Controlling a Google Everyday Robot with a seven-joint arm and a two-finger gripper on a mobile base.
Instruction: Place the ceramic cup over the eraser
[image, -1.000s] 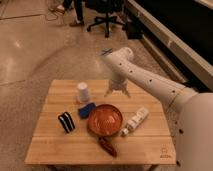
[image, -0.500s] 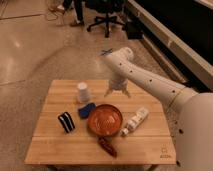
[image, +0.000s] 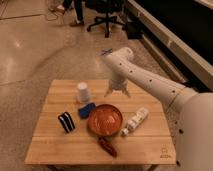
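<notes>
1. Nearest the camera and well short of the pincer, a dark red object (image: 106, 146) lies near the front edge of the wooden table (image: 50, 147).
2. The eraser (image: 66, 121) lies well apart from the pincer, closer to the camera and off to the picture's left, with nothing over it.
3. Straight out from the pincer toward the camera sits the orange bowl (image: 105, 120). A white bottle (image: 135, 121) lies on its right and a blue lump (image: 86, 108) is by its left rim.
4. The ceramic cup (image: 83, 92) stands on the table near the pincer, about level with it on the picture's left, and does not touch it.
5. The gripper (image: 117, 92) hangs well above the far part of the table, fingers spread and holding nothing.
6. Over the last second nothing has visibly changed: the arm keeps the same pose, and cup and eraser lie as before. The grasp looks not yet begun, and a sideways reach to the cup likely comes first.
</notes>
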